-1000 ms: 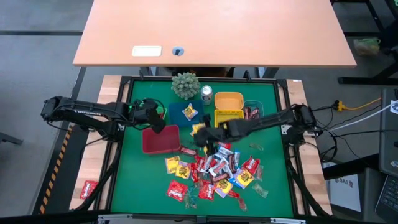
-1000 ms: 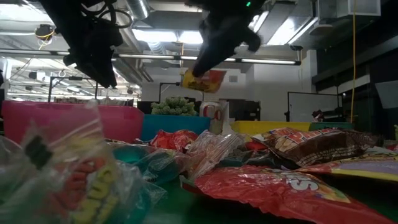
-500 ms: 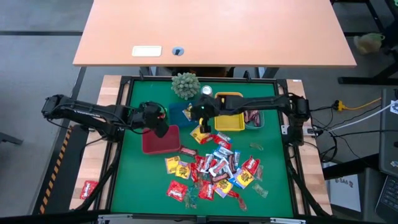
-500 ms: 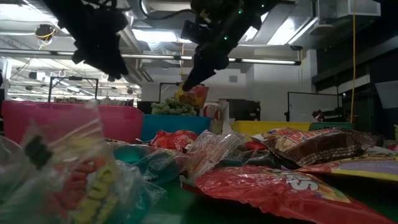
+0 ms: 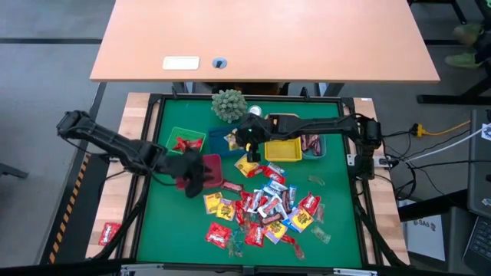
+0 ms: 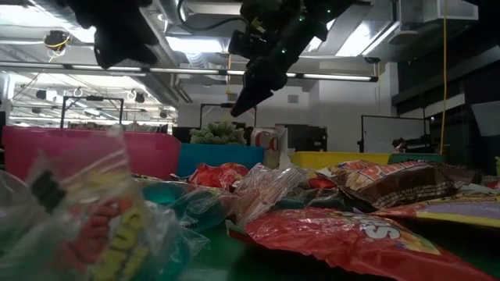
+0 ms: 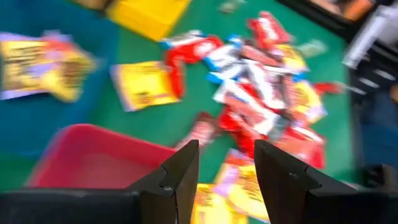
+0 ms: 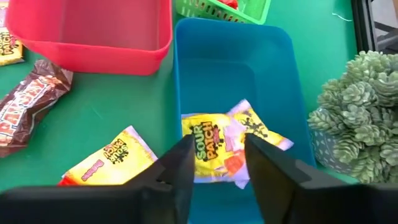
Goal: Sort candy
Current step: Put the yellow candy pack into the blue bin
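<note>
The candy is a heap of red, yellow, blue-and-white and brown packets on the green mat. My right gripper hangs open above the blue bin, where two yellow packets lie overlapping on the bin's floor. Nothing is between its fingers, as the low view also shows. Another yellow packet lies on the mat beside that bin. My left gripper is open and holds nothing. It hovers over the red bin's near edge, pointing toward the heap.
A green bin holding red candy, a red bin, a yellow bin and a teal bin stand along the far side. A plant and a can stand behind them. One red packet lies outside the tray at left.
My right gripper swung from above the heap toward the table's far left, carrying a yellow packet to above the blue bin. It then opened and the packet fell into the bin. My left gripper moved from the green bin toward the near right, across the red bin, turning toward the heap.
</note>
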Motion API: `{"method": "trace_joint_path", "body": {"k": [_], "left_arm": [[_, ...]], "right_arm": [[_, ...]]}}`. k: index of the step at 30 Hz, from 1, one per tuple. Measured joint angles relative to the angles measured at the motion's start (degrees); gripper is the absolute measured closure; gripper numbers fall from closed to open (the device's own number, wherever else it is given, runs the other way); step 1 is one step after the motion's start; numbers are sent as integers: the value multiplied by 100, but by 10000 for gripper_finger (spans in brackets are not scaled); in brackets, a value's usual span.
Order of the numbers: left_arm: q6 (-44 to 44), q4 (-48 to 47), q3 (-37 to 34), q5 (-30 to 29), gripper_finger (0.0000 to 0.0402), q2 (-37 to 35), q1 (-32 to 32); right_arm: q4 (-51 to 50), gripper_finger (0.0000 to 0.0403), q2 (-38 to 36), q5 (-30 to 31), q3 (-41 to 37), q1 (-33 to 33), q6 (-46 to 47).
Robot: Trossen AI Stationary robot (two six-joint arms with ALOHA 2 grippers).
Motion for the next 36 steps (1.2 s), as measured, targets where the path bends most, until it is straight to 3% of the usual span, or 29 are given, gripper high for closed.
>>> {"method": "trace_joint_path", "body": {"k": [8, 20, 28, 36], "left_arm": [[246, 1403, 2, -151, 261, 966, -1037], [2318, 3487, 2, -734, 260, 2858, -1713], [2598, 3548, 0, -748, 262, 3495, -1912], [2597, 3356, 0, -939, 265, 3859, -1949]], "right_arm": [[-721, 229, -260, 4, 0, 0, 44], [-2513, 228, -1116, -1, 0, 2, -22], [-3514, 228, -1505, -53, 0, 2, -7], [-3822, 228, -1709, -815, 0, 7, 70]]}}
